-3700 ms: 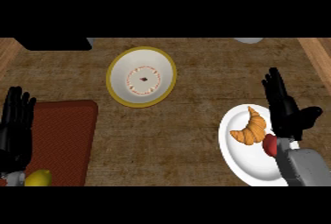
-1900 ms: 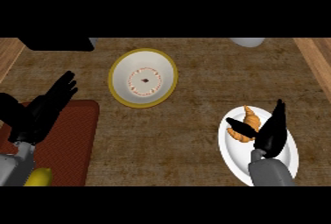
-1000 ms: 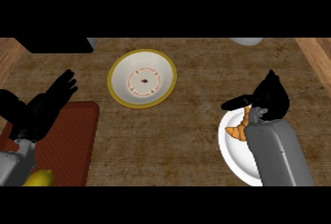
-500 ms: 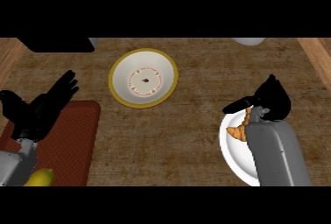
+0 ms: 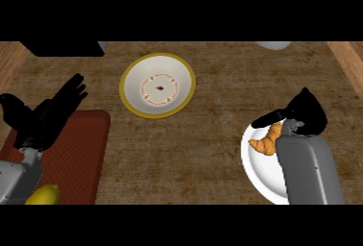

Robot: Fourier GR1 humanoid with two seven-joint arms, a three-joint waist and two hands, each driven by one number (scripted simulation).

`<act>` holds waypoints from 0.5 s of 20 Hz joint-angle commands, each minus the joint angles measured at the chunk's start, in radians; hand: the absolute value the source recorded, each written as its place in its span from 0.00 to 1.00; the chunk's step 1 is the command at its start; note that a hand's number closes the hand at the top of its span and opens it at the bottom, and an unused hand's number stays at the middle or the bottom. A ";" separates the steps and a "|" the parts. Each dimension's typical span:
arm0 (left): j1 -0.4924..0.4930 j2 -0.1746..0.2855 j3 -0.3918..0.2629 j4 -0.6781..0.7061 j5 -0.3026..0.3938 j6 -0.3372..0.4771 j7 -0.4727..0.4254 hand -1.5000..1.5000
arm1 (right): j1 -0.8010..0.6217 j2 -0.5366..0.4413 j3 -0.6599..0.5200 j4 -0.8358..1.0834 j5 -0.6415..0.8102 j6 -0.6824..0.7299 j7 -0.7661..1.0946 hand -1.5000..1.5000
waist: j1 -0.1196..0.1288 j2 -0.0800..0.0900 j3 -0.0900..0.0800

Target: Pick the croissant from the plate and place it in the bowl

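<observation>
Orange croissant (image 5: 267,143) lies on the white plate (image 5: 257,166), directly beneath the right robot hand (image 5: 306,111), whose fingers extend past its upper end, evidently for lifting. Bowl (image 5: 178,72) stands well left. Left robot hand (image 5: 44,117) rests spread.

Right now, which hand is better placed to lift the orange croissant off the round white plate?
Right: the right hand is close to the orange croissant on the round white plate; the left hand rests open at the view's far left.
</observation>
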 commanded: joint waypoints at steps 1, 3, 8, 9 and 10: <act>0.019 0.008 0.018 -0.002 -0.008 -0.027 -0.010 0.50 | 0.002 0.003 -0.003 0.012 -0.003 0.036 0.185 0.00 | 0.005 0.000 0.000; 0.029 0.007 0.033 0.029 -0.003 -0.056 -0.043 0.50 | -0.040 0.003 -0.043 -0.008 -0.006 0.090 0.194 0.00 | 0.003 0.000 0.000; 0.059 -0.071 -0.022 -0.075 -0.040 0.016 0.013 0.50 | -0.035 0.003 -0.083 0.095 -0.015 0.028 0.131 0.00 | 0.013 0.000 0.001; 0.031 -0.022 0.015 -0.048 -0.031 -0.013 0.039 0.50 | 0.001 0.003 -0.077 0.087 -0.018 0.031 0.117 0.00 | 0.008 0.000 0.001; -0.019 -0.021 0.029 -0.007 -0.030 -0.032 0.038 0.50 | -0.028 0.003 -0.081 0.145 -0.022 -0.013 0.103 0.00 | 0.007 0.003 0.001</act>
